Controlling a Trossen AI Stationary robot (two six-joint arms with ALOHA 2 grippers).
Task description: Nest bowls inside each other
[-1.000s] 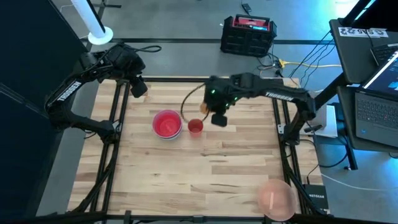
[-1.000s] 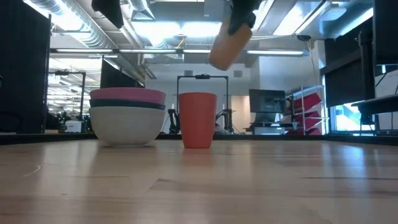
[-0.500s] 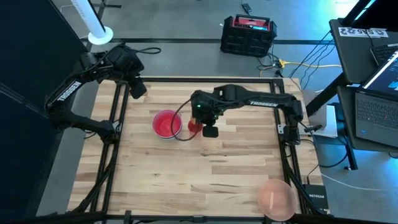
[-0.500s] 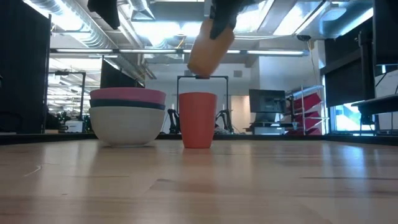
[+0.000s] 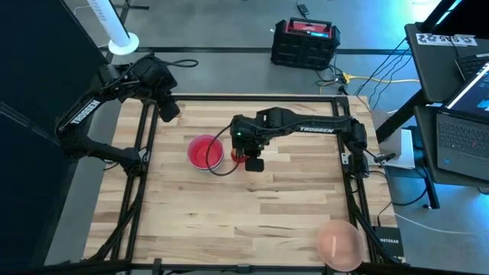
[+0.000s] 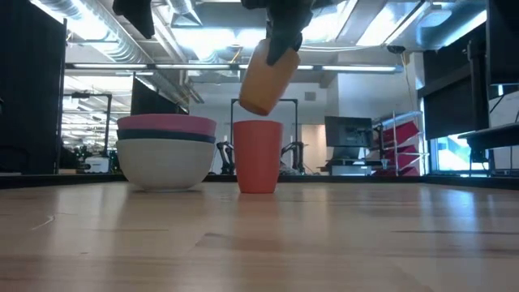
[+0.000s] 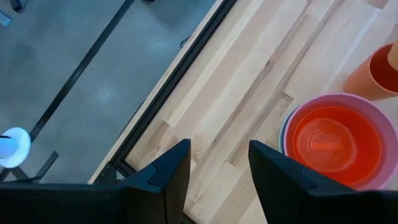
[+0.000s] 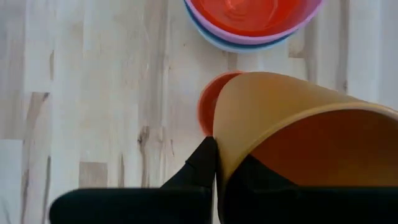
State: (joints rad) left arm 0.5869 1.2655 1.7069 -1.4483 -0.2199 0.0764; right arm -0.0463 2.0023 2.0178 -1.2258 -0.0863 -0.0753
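A stack of bowls [image 5: 205, 153] stands on the table's middle left: red inside pink, over teal, with a whitish bowl [image 6: 165, 165] at the bottom. Just right of it a red-orange cup [image 6: 258, 156] stands upright. My right gripper [image 5: 254, 163] hangs above that cup, shut on a tan-orange cup [image 6: 268, 77], which is tilted in the air. My left gripper [image 5: 170, 107] waits open over the table's far left corner, with nothing between its fingers [image 7: 177, 168]. My right gripper pinches the tan-orange cup's wall at its rim [image 8: 219, 158], one finger [image 8: 202, 165] outside and the other inside the cup. The fingers come from above, slanting down. The cup hangs tilted below them, lifted clear, its closed end [image 6: 258, 101] just above the red-orange cup's mouth.
A large translucent pale pink bowl [image 5: 338, 244] sits at the table's near right corner. The near half of the table is bare wood. A black and red case [image 5: 306, 42] lies on the floor beyond the far edge, and laptops [image 5: 462, 130] stand off to the right.
My right gripper has carried the tan-orange cup down and toward the table's left, from right of the red-orange cup to just above it. The cup stays tilted in the hold. The bowl stack and the standing cup have kept still.
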